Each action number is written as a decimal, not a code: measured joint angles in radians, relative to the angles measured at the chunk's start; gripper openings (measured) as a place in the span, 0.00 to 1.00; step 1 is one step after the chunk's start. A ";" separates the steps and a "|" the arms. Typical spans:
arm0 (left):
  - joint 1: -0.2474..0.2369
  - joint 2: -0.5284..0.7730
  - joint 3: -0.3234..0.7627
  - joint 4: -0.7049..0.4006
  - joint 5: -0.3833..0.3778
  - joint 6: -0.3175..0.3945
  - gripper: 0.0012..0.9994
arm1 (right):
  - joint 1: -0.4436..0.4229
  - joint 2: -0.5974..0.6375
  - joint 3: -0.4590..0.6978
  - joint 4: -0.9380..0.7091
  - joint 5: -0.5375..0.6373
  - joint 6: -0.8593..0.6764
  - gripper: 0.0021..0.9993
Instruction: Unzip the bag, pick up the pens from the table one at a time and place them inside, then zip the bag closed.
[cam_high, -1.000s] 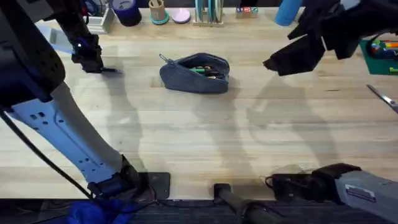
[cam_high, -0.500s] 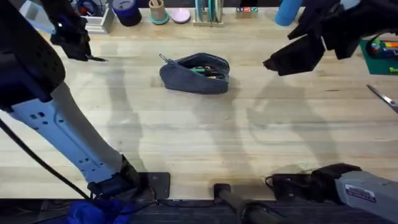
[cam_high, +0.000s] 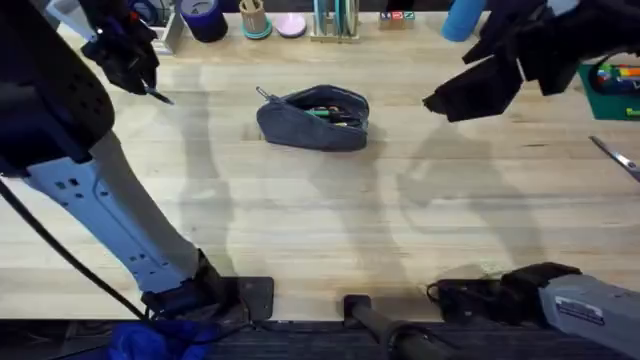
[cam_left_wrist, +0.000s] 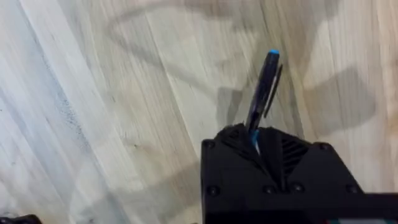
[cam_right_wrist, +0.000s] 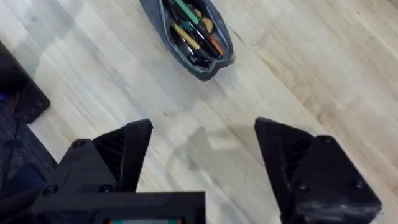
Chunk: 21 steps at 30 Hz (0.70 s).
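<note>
The blue-grey bag lies unzipped on the table at centre back, with several pens showing inside; it also shows in the right wrist view as the bag. My left gripper hangs at the far left, above the table, shut on a dark blue-black pen whose blue-tipped end sticks out past the fingers; the pen's tip pokes out below the gripper. My right gripper is raised at the right, open and empty, well to the right of the bag.
Along the back edge stand a dark blue cup, a wooden holder and other desk items. A green mat and silver scissors lie at the far right. Bare wood surrounds the bag.
My left gripper has lifted off the table with the dark pen and moved back and slightly left. The right arm and the bag have stayed still.
</note>
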 joint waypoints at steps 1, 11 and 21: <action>-0.008 0.000 0.000 -0.003 -0.002 0.009 0.04 | 0.000 0.000 0.000 0.000 0.000 0.000 1.00; -0.060 -0.103 -0.078 0.011 -0.007 0.096 0.04 | 0.000 0.000 0.000 -0.001 0.000 0.000 1.00; -0.054 -0.387 -0.345 0.171 0.041 0.258 0.04 | 0.000 0.000 0.000 -0.001 0.000 0.000 1.00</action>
